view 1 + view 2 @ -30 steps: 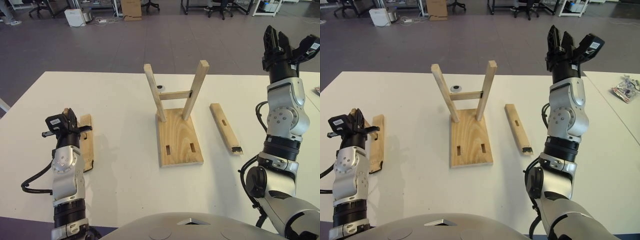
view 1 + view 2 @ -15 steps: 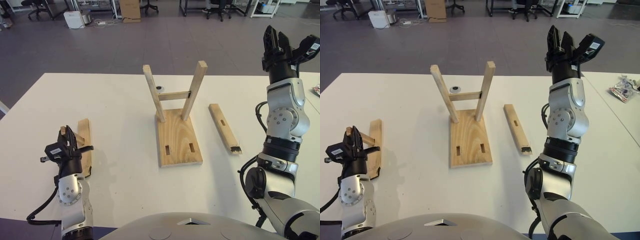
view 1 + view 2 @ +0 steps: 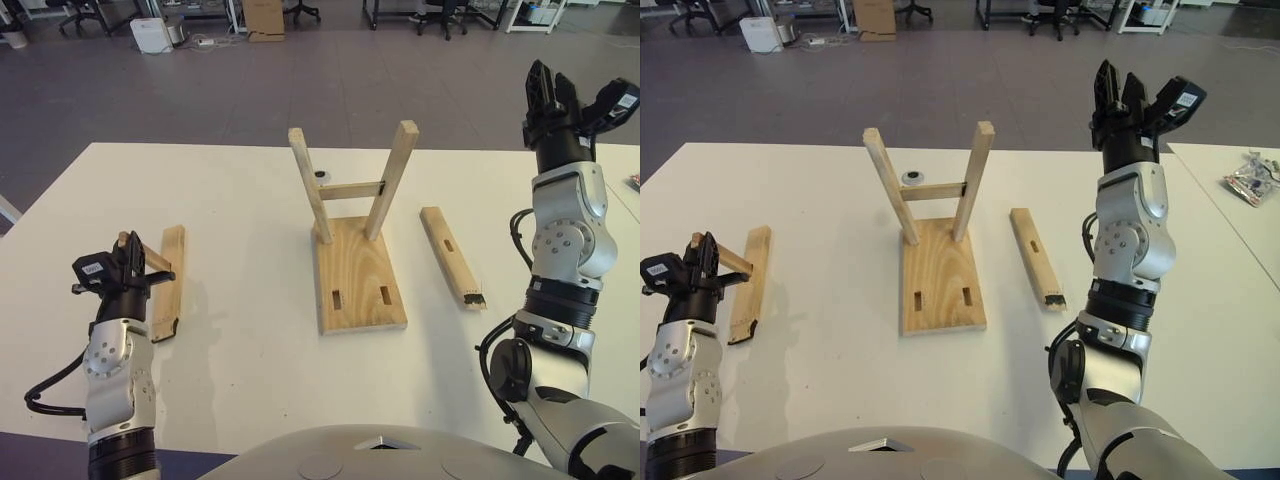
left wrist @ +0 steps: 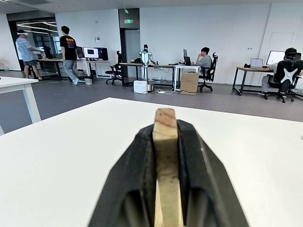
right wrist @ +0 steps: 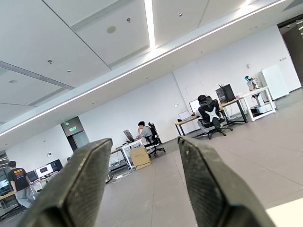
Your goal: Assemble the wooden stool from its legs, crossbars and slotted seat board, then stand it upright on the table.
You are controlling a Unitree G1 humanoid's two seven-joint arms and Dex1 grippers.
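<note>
Head camera: the seat board (image 3: 362, 285) lies flat in the middle of the table (image 3: 230, 190) with two legs (image 3: 390, 180) standing on it (a crossbar (image 3: 350, 190) joins them), and a spare leg (image 3: 449, 255) lies just to its right. Left wrist: my left gripper (image 4: 166, 124) has its fingers (image 4: 201, 179) clamped on a wooden bar (image 4: 166, 189). Right wrist: my right gripper (image 5: 142, 156) is about half open, holding nothing.

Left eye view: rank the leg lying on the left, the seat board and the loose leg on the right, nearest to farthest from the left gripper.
From the left gripper, shut on a crossbar:
1. left leg, lying right beside the gripper, far left.
2. seat board, lying flat in the centre.
3. loose leg, lying just right of the board.
</note>
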